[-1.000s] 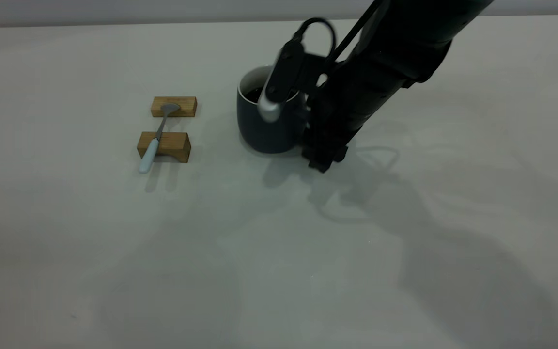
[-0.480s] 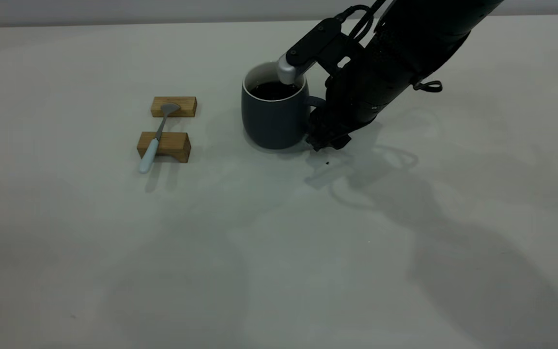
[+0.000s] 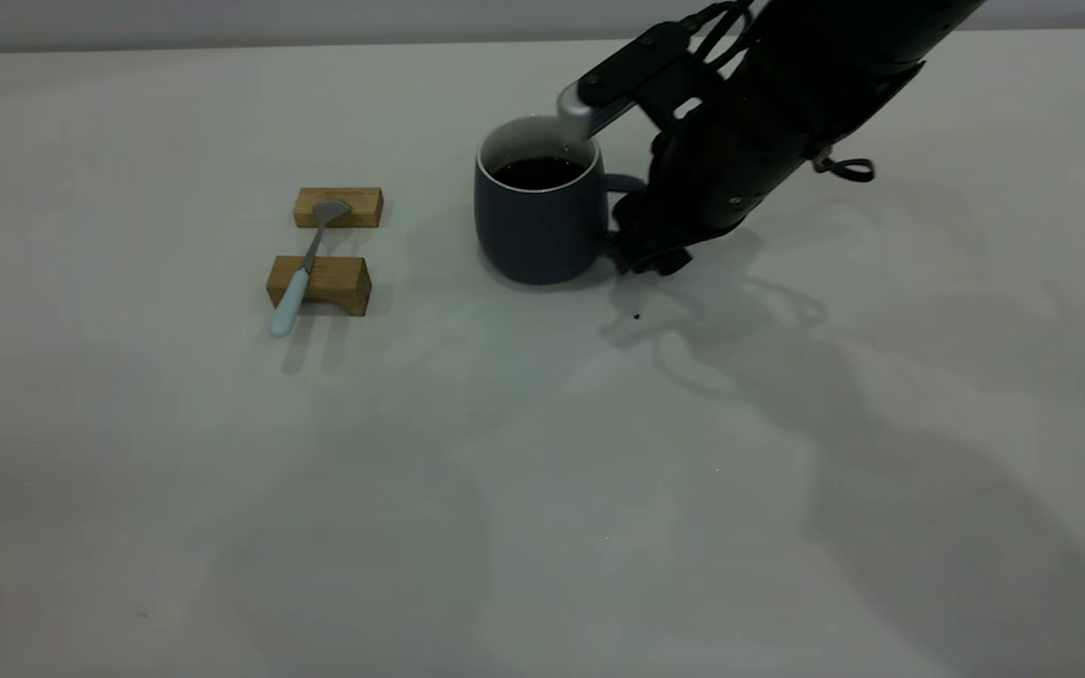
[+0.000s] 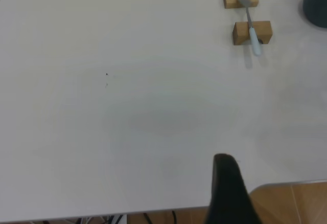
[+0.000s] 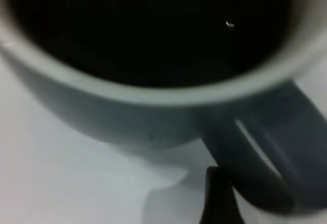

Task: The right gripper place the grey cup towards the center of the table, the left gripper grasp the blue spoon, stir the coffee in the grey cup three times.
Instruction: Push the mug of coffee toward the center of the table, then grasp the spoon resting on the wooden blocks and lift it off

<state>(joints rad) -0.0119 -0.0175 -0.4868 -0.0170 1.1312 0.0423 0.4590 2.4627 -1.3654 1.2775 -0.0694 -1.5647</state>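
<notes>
Grey cup: one slate-grey cup [image 3: 539, 224] stands upright on the tabletop [image 3: 542, 490], somewhat right of the middle and toward the far edge, its loop handle turned toward the right arm.
Coffee: dark, nearly black liquid [image 3: 537, 172] fills the cup to a little below its white rim.
Right tool: the right tool [image 3: 641, 254] sits low at the cup's handle side, tip near the tabletop; I cannot tell whether it is spread or pinching the handle, as the wrist view shows only one dark finger beside the handle loop.
Blue spoon: one spoon [image 3: 303, 268] lies well to the left of the cup, bridged across two wooden blocks [image 3: 320, 282], metal bowl on the farther block, pale blue handle overhanging the nearer one.
Left tool: the left tool [image 4: 227, 193] waits off near the tabletop's edge, far from the spoon; only one dark finger shows, so its state cannot be told.
Step in hand: by my judgement, the cup placement is at or near its end; the spoon is untouched and no stirring has begun.
Next move: the right arm likely needs to clear away from the cup, then the left tool must reach the spoon and close on its overhanging handle.
Count: one cup, one spoon, two blocks, two arms.
</notes>
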